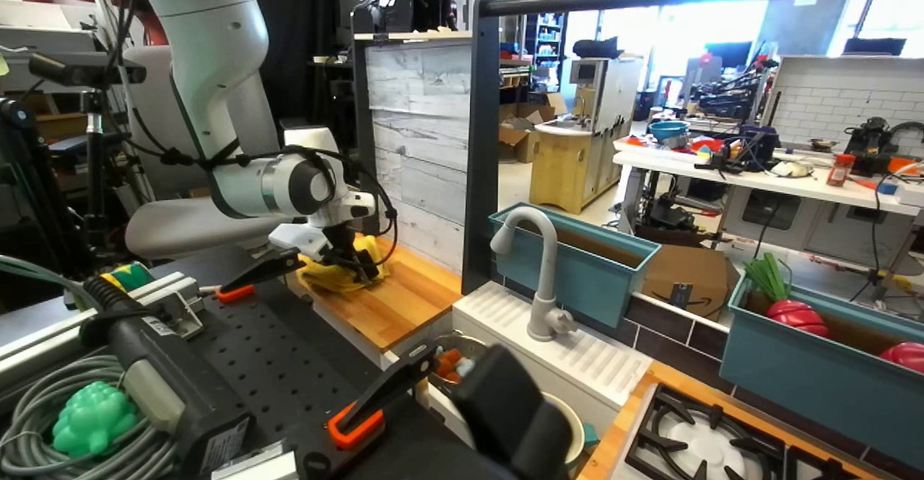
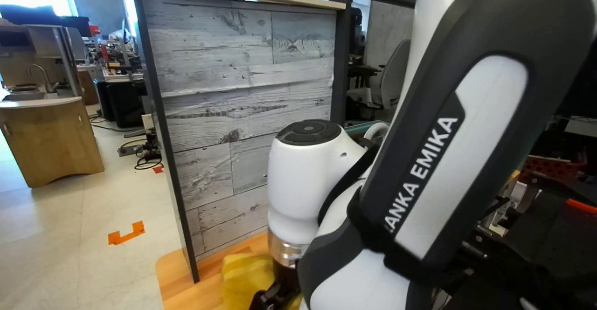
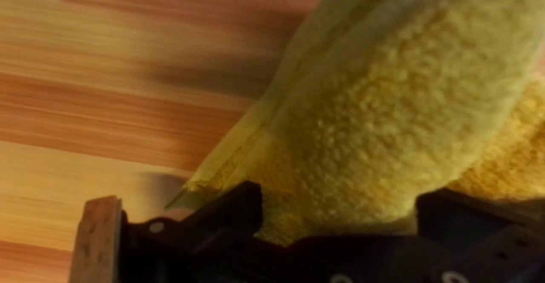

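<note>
Where the pincer [image 3: 338, 208] gapes, cloth [image 3: 383, 121] (yellow) lies between.

The wrist view looks closely down at the yellow cloth [image 3: 383, 125], which both exterior views share from farther off.

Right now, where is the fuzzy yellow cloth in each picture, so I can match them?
In an exterior view: the yellow cloth is left of centre, just below halfway down.
In an exterior view: the yellow cloth is at the bottom, a little left of the middle.
In the wrist view: the yellow cloth fills much of the right half, above the hand.
Landmark: the wooden counter shows beside the yellow cloth in all three.
</note>
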{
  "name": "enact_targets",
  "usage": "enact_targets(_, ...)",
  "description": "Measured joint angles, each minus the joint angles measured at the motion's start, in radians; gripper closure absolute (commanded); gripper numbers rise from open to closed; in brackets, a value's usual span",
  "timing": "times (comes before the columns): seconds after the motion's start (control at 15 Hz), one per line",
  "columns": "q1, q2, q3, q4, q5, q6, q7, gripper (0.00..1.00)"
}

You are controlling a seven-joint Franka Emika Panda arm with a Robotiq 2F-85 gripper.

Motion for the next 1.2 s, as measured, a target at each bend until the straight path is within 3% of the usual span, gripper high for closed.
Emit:
enact_targets(0.33,0.084,0.035,0.008,0.098,-0.006,-0.06,-0.004,0.0)
enact_targets(0.47,0.077,0.029,-0.017,0.089,-0.006,-0.083,-0.004,0.0)
enact_targets(0.93,0.037,0.001,-0.239,-0.067,-0.041,-0.126,0.0,0.0)
enact_targets(1.2,0.01,-0.008,-0.215,-0.067,-0.112,-0.123,-0.035,0.0)
